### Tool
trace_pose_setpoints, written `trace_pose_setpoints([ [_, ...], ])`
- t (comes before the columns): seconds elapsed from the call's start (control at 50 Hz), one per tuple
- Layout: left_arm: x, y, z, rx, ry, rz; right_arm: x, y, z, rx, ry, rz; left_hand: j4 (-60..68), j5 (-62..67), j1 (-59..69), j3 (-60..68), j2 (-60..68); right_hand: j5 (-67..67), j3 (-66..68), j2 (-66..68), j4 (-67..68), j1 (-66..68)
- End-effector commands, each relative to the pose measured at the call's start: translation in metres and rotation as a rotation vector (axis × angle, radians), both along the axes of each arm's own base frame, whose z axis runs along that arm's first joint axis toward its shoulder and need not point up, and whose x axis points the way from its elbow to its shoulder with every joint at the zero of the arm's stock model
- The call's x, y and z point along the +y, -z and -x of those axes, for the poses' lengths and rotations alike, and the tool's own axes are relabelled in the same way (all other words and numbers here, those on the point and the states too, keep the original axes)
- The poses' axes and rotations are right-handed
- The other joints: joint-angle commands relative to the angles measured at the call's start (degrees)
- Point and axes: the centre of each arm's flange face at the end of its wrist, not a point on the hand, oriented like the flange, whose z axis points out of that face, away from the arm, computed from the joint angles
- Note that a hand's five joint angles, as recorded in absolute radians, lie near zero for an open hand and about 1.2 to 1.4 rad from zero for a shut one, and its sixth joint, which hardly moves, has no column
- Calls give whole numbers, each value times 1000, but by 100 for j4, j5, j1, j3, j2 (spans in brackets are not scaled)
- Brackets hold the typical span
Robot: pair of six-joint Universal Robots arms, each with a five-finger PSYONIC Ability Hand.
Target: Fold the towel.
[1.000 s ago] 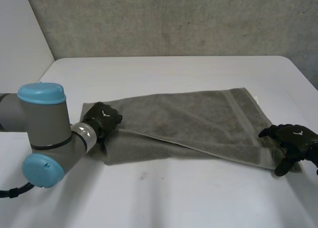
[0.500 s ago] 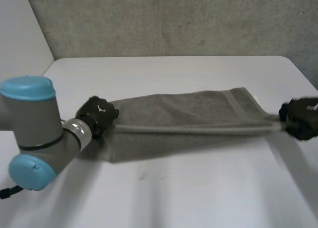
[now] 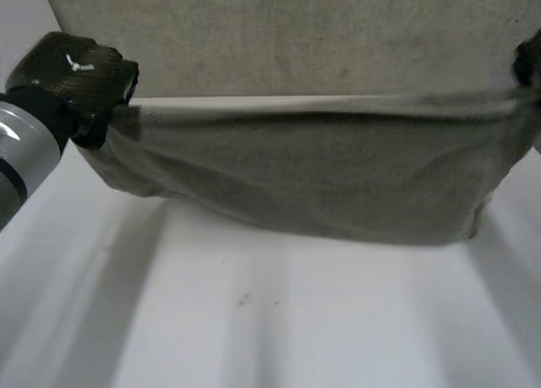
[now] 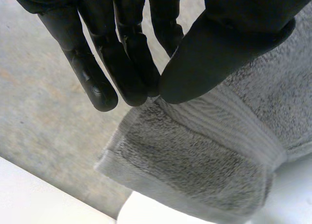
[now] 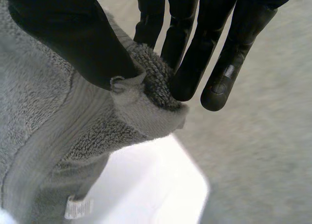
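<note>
Hoisted the towel off the table within the last second: lay flat and rumpled then, hangs now as a curtain with its top edge pulled taut from 10 o'clock across to 2 o'clock in the head view. At 10 o'clock, the left hand, raised high and pinching one top corner; seen close in its wrist view, thumb pressed against straight fingers with the woven band of the cloth caught between. Across the middle, sagging grey cloth, lowest at about 5 o'clock, clear of the white surface as far as can be told. At 2 o'clock, the right hand, likewise pinching the opposite top corner between thumb and straight fingers, with a small care label dangling below on that side. Judged progress: grasped, lifted and stretched straight, so early to middle; no crease laid yet. Left to do, probably: lower the hanging half onto the table, carry the held edge over to meet the far edge, release, then halve again and smooth.
</note>
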Motion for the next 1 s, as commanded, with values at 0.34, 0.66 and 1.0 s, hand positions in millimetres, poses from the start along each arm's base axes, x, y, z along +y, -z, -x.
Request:
trace_pose_setpoints([
  [0.34, -154, 43, 56, 10, -41, 67, -92, 60, -99, 23, -26, 256, 1023, 1037, 1112, 1029, 1023, 1387, 1213, 1333, 1180, 2654],
  [0.66, -128, -38, 30, 162, -154, 337, -69, -3, -103, -108, -58, 608, 1023, 1037, 1112, 1029, 1023, 1387, 1213, 1333, 1180, 2654],
  [1.0, -98, 164, 7, -9, -168, -112, -32, 212, -96, 7, -212, -194, 1023, 1037, 1112, 1029, 1023, 1387, 1213, 1333, 1180, 2654],
])
